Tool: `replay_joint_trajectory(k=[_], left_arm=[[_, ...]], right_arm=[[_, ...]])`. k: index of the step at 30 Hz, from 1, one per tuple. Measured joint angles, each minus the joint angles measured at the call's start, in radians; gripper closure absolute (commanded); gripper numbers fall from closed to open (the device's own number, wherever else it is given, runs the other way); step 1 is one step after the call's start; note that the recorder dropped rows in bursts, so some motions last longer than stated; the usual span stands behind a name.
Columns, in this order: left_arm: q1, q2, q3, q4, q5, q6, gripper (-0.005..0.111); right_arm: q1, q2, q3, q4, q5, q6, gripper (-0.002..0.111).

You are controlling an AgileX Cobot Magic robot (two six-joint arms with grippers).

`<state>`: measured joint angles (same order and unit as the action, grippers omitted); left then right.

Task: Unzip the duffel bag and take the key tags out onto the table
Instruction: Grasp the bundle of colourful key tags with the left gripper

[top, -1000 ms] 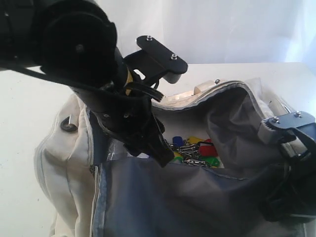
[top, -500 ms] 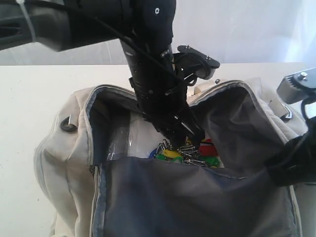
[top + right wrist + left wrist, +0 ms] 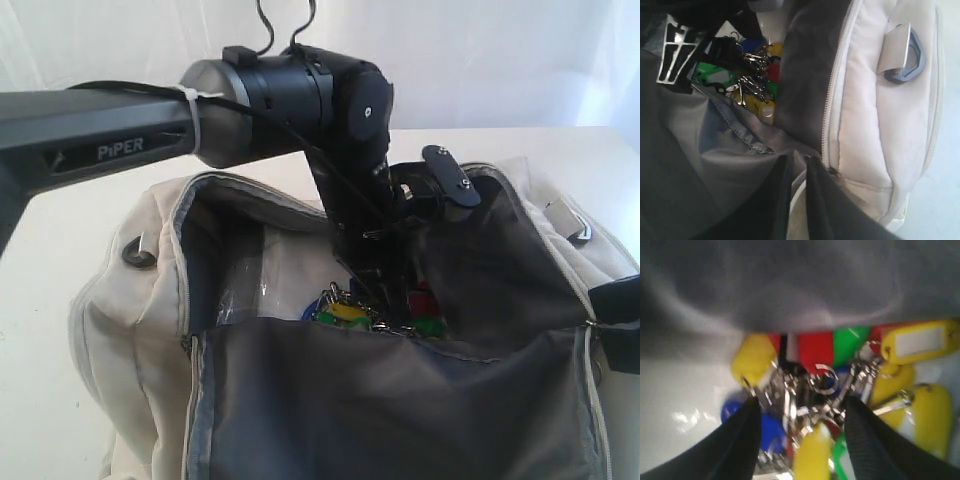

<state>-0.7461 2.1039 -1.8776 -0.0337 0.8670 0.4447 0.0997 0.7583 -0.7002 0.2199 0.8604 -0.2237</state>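
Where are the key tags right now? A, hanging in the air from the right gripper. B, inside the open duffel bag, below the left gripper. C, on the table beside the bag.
B: the key tags lie inside the unzipped duffel bag, and the left gripper stands open with a finger on either side of the bunch.

One duffel bag point(image 3: 130, 320), one tag bunch point(image 3: 345, 312)
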Motion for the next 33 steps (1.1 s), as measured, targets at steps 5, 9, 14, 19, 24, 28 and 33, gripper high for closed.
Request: replay_joint_trajectory(k=[5, 9, 14, 19, 24, 28, 33], left_arm=[[0.000, 0.042, 0.000, 0.051, -0.092, 0.206, 0.036], [0.000, 0.051, 0.017, 0.068, -0.124, 0.231, 0.031], [-0.005, 0.051, 0.021, -0.001, -0.088, 0.286, 0.031], [-0.031, 0.058, 0.025, -0.015, -0.015, 0.342, 0.031], [-0.031, 0.070, 0.025, -0.015, -0.014, 0.298, 0.045], [-0.031, 0.076, 0.021, -0.004, -0.007, 0.240, 0.089], [-0.038, 0.080, -0.022, 0.059, 0.021, 0.118, 0.107]], right_arm=[[0.000, 0.000, 0.002, -0.002, 0.002, 0.004, 0.097], [0.000, 0.000, 0.002, 0.002, 0.010, 0.004, 0.097], [0.000, 0.000, 0.002, 0.002, 0.010, 0.004, 0.097], [0.000, 0.000, 0.002, 0.004, 0.012, 0.004, 0.097], [0.000, 0.000, 0.002, 0.004, 0.012, 0.004, 0.097], [0.000, 0.000, 0.002, 0.004, 0.017, 0.004, 0.097], [0.000, 0.000, 0.002, 0.004, 0.018, 0.004, 0.097]])
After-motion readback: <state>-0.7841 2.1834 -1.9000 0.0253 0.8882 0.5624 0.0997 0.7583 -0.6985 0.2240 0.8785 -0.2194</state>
